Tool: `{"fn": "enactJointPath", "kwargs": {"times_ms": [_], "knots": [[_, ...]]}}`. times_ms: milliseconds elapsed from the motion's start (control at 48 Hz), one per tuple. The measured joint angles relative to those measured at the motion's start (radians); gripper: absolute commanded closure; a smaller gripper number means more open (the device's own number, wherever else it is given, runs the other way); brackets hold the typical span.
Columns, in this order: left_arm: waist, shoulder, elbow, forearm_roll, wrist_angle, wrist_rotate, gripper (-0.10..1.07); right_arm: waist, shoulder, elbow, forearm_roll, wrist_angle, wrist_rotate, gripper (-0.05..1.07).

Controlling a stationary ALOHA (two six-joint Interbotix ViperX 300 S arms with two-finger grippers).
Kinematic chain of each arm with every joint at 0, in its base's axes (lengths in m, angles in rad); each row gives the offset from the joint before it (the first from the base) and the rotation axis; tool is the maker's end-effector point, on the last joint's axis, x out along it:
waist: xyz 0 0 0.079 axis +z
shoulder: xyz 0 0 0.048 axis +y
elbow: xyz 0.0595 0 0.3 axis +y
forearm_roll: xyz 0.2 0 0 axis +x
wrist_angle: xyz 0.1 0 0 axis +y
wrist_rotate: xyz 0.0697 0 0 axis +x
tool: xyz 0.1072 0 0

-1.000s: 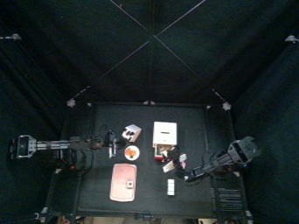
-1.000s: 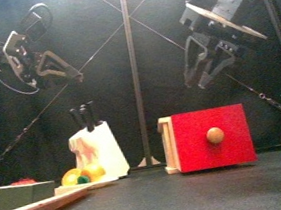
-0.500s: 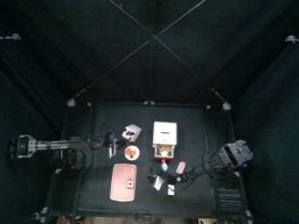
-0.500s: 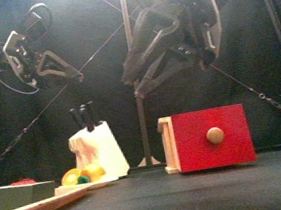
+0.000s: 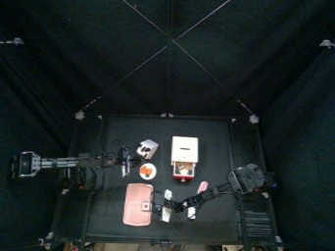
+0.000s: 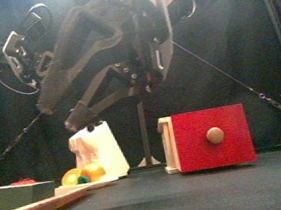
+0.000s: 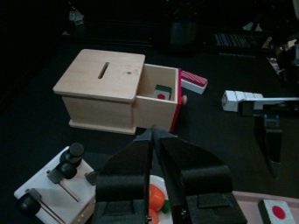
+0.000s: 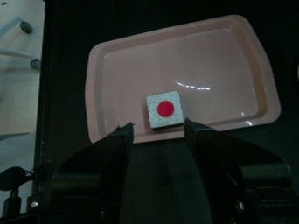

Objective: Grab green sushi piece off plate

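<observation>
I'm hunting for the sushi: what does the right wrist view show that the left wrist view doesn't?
Only the right wrist view: the whole pink plate below the open right gripper, with no green piece on it. Only the left wrist view: the wooden box, its red drawer and the knife block. Both: the white piece with a red dot.

The black counter (image 5: 229, 132) carries a pink plate (image 5: 136, 208) under the right fingers (image 8: 135, 133), a wooden box (image 5: 185, 149) and a knife block (image 5: 148, 149) beyond them
</observation>
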Motion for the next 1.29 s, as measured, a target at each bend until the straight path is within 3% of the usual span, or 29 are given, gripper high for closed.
{"fn": "enactJointPath", "kwargs": {"times_ms": [667,1292], "knots": [[0.002,-0.002,0.002,0.0,0.0,0.002,0.45,-0.043,0.15,-0.12,0.163,0.008,-0.238,0.15],[0.003,-0.002,0.003,-0.002,0.0,0.002,0.45,-0.04,0.16,-0.158,0.232,0.0,-0.305,0.15]]}}
